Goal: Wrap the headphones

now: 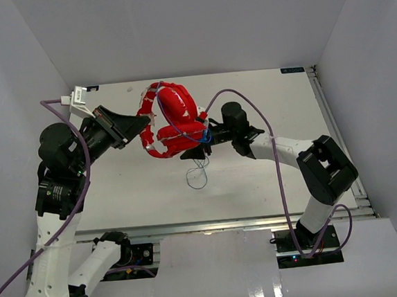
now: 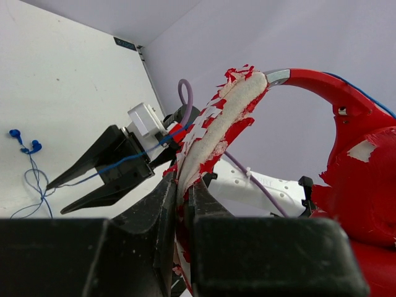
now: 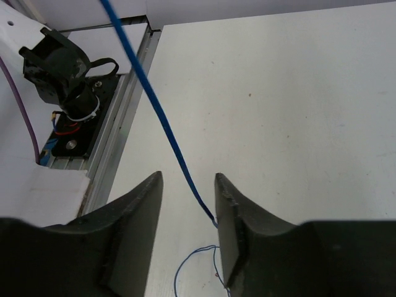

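Over flat white table (image 1: 277,176), hoisted clear near its middle: glossy red over-ear headphones (image 1: 177,108), flaking padded headband clamped tight in left tool (image 2: 179,198). Beside an earcup, right tool (image 3: 185,185) with jaws apart, thin blue cord (image 3: 162,117) running between them, not pinched. Perhaps one turn laid across the cups; hard to tell. Loose cord loops (image 1: 197,173) dangling to table, small blue earbuds lying flat. Winding mostly left.

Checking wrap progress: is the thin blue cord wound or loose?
Mostly loose: the thin blue cord trails from the glossy red headphones into slack loops below.
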Robot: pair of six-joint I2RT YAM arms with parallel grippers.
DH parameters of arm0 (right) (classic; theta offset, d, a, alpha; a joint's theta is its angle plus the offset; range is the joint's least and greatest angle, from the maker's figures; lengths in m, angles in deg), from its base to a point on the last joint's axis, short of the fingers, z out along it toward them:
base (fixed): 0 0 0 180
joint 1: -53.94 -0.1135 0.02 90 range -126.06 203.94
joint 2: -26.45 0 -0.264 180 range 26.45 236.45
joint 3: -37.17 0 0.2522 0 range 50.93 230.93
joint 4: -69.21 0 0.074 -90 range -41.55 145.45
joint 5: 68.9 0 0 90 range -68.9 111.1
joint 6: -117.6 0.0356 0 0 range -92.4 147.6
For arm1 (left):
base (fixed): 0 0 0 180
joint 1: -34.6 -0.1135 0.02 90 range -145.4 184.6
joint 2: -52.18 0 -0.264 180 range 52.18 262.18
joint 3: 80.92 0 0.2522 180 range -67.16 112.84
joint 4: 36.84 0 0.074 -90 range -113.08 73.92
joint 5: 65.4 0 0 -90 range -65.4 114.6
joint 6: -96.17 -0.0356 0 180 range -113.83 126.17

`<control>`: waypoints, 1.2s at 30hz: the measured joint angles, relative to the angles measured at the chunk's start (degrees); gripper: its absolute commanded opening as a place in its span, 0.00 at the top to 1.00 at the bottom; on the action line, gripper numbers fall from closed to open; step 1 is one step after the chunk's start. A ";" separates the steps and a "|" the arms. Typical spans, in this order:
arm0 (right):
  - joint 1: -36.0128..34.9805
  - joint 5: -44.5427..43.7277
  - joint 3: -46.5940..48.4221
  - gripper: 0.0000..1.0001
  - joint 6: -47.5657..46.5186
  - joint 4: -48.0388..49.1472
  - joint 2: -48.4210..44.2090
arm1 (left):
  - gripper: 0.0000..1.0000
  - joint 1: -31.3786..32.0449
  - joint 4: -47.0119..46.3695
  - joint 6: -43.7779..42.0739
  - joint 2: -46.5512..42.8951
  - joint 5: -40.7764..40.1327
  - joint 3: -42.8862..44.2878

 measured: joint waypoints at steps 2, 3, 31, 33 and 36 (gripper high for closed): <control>-0.43 0.21 -0.02 0.67 0.66 0.63 0.00 | 1.00 0.00 -0.07 0.57 0.16 -0.82 0.85; -0.47 0.32 -0.01 0.70 0.95 0.86 0.00 | 1.00 0.00 -0.13 0.79 0.21 -1.19 1.18; -1.23 -17.42 14.61 0.92 -44.73 -60.78 -19.74 | 1.00 0.00 -4.04 2.52 1.82 -30.79 -4.89; -2.87 -22.23 19.42 0.92 -49.15 -66.52 -18.79 | 1.00 0.00 -4.19 1.97 2.74 -32.43 -5.11; -8.02 -31.77 25.72 0.92 -54.32 -72.09 -18.36 | 1.00 0.00 -4.39 0.85 4.03 -34.60 -5.21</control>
